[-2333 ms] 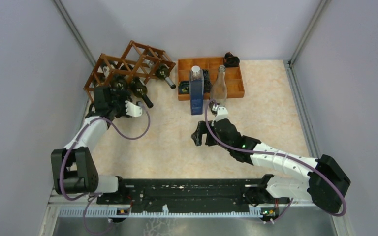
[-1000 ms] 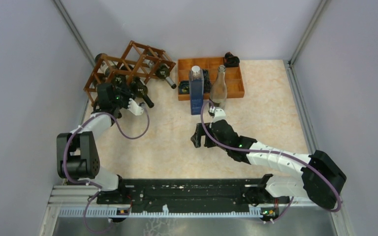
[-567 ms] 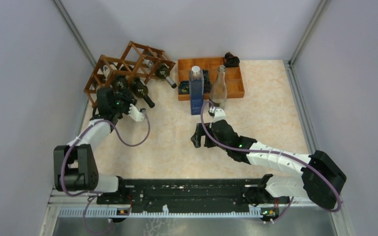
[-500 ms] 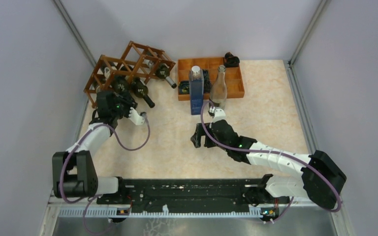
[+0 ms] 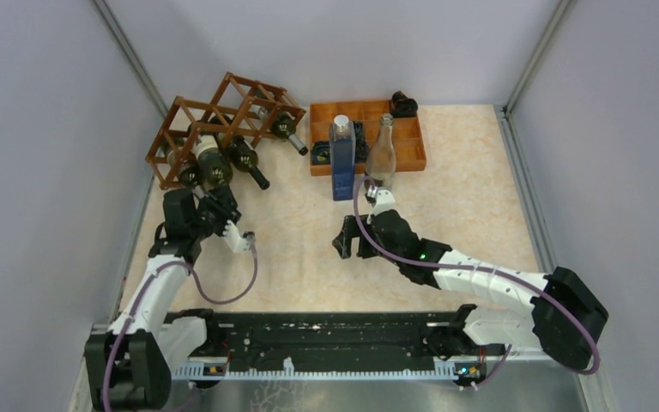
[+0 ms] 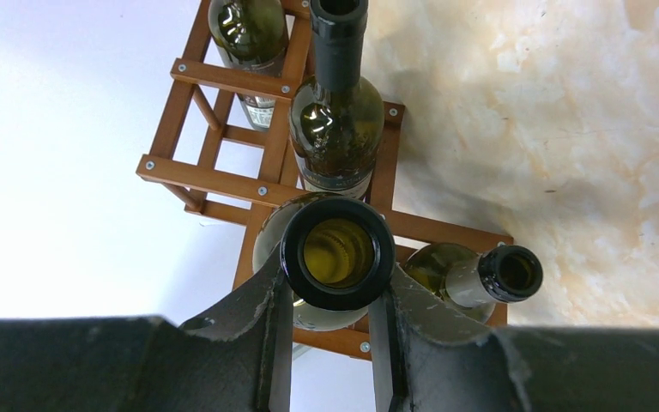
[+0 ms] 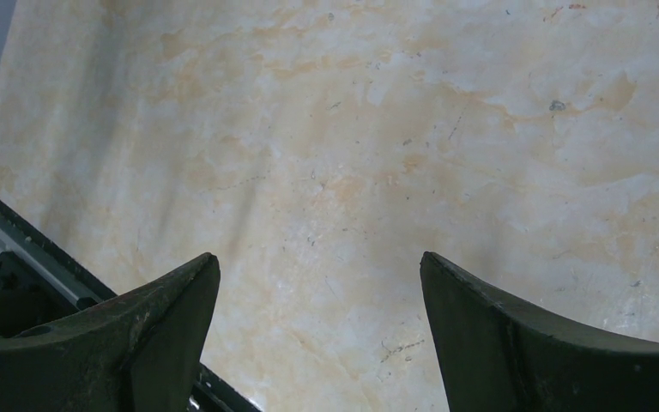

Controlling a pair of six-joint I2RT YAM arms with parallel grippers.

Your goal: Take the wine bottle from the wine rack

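Left claw [image 6: 336, 292] clamped on the neck of the wine bottle [image 6: 336, 251] (uncorked) at the front of the wine rack [image 6: 206, 176]; right claw [image 7: 317, 300] wide, empty, well apart from it.

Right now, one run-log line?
left gripper: shut on wine bottle neck | wine bottle: not yet clear of wine rack | right gripper: open, empty

One wine rack [image 5: 253, 86], upper left of the frame. Wine bottle [image 6: 336, 253] count there: four, all dark green glass. One orange compartment tray [image 5: 410, 137], top centre. Two upright bottles by it: one blue bottle [image 5: 341, 163], one clear bottle [image 5: 382, 154]. And two robot arms [image 5: 480, 279] below.
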